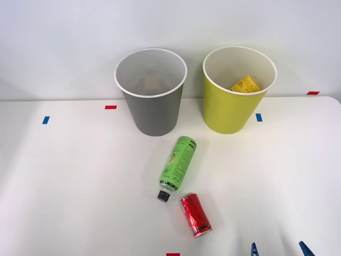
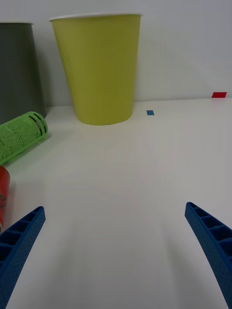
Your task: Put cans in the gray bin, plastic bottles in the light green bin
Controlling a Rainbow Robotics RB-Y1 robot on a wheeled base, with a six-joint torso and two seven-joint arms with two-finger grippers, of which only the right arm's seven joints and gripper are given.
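From the front view, the white bench (image 1: 69, 181) carries two tapered bins standing upright near its far edge. The gray bin (image 1: 153, 109) stands left of the light green bin (image 1: 230, 109), the two apart with a clear gap between them. Inside the light green bin a yellow packet (image 1: 245, 85) leans against the white inner wall. In front of the gray bin, toward the middle of the bench, the green-labelled bottle (image 1: 178, 162) lies on its side with its black cap pointing toward the near edge. The red can (image 1: 195, 214) lies on its side just beside that cap, closer to the near edge, not touching the bottle as far as can be seen. Small red and blue tape marks (image 1: 111, 107) sit on the bench. At the near edge, toward the right corner, the two blue tips of the right hand (image 1: 279, 249) poke in, set wide apart and holding nothing.

From the right wrist view, the right hand's (image 2: 116, 246) ribbed blue fingers (image 2: 21, 239) are spread wide over bare bench surface. The light green bin (image 2: 101, 67) stands ahead, the gray bin (image 2: 17, 67) beside it. The green-labelled bottle (image 2: 21, 135) and a sliver of the red can (image 2: 3, 193) lie at one side, the can just beside one finger.
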